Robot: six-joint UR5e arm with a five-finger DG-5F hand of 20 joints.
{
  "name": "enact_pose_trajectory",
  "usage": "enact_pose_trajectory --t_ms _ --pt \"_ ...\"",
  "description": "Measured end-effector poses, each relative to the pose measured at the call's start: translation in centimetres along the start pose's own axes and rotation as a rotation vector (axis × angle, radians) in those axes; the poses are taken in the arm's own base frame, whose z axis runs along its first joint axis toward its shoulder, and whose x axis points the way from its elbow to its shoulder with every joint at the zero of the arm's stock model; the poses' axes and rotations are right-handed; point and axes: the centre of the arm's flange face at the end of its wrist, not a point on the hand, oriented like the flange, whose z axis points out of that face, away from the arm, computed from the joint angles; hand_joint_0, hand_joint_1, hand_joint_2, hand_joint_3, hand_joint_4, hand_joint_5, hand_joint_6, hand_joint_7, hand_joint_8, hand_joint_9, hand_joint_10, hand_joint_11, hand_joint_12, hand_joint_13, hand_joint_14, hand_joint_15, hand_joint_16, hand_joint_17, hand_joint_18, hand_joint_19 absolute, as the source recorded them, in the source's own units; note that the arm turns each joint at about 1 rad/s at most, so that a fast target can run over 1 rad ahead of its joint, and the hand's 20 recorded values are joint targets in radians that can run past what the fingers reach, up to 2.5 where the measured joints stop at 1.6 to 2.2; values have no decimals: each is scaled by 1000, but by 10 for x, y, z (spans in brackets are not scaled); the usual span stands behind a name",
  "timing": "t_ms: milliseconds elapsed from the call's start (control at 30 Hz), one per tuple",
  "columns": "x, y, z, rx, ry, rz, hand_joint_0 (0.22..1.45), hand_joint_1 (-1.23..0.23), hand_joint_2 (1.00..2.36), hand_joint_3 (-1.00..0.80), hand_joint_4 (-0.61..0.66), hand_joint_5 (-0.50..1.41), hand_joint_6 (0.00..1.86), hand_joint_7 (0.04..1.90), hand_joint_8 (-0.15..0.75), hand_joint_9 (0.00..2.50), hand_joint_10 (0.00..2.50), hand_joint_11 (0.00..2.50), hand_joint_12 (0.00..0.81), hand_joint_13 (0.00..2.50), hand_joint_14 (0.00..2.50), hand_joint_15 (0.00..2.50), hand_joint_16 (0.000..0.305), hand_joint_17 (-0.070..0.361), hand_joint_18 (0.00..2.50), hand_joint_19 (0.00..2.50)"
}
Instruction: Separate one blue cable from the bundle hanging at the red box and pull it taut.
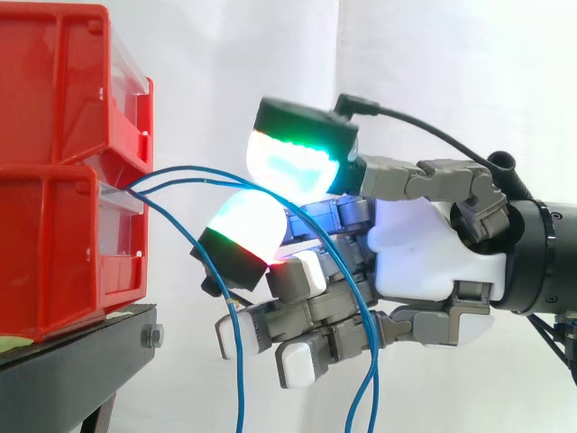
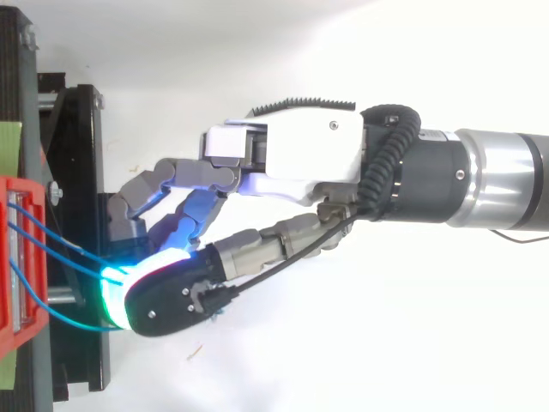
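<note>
**Side view.** Two red bins [image 1: 54, 171] stand stacked at the left on a black stand [image 1: 72, 370], before a white curtain [image 1: 225, 54]. Blue cables [image 1: 240, 379] leave the gap between the bins. One drops steeply and hangs past the lower edge. The hand [image 1: 424, 253] enters from the right, its palm facing the bins. An upper pad [image 1: 293, 162], glowing cyan and green, and a lower pad [image 1: 245, 225], glowing white and pink, close together on a blue cable [image 1: 212, 170] that arcs across from the bins. Beyond the pads, blue strands run down across the palm. The remaining fingers curl beneath, near the hanging strands.
</note>
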Motion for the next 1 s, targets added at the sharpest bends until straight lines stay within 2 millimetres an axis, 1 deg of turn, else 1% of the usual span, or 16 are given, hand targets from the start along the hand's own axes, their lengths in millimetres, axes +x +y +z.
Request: enact_pose_trajectory --t_ms 67,133,200,333,467,567,667,733,867,1000 --pt "0 0 0 4 0 0 620 -626 1016 -37 233 -170 763 1189 423 1055 23 820 437 756 16 461 54 121 892 548" --pt "0 -1 -1 10 0 -2 623 -646 1018 -50 245 -176 776 1215 423 1044 22 843 428 746 15 467 52 117 880 550" --pt "0 -1 -1 13 0 -3 633 -684 1027 -66 239 -184 790 1248 404 1017 22 852 411 725 17 460 48 108 842 570" --pt "0 -1 -1 15 0 -4 678 -744 1025 -134 247 -202 827 1152 400 972 24 894 416 713 15 459 48 108 841 549" --pt "0 -2 -2 17 0 -5 703 -779 1025 -162 236 -207 833 1103 398 953 24 897 412 700 16 460 48 108 832 548" --pt "1 -2 -2 17 1 -5 711 -796 1026 -157 224 -208 833 1118 398 946 25 915 411 700 16 456 48 107 830 551" --pt "1 -2 -1 15 1 -5 730 -808 1026 -178 201 -209 836 1091 397 945 22 915 409 700 15 456 47 107 828 557" --pt "2 -2 -1 15 2 -4 748 -835 1026 -194 194 -210 834 1120 392 944 25 915 407 703 16 464 47 106 827 566" --pt "2 -2 -2 17 3 -5 767 -872 1024 -215 138 -207 838 1108 365 969 23 915 400 715 16 466 46 104 826 575" --pt "2 -2 -2 18 3 -5 783 -889 1021 -262 134 -206 837 1114 361 979 23 917 398 717 17 462 46 104 824 578"
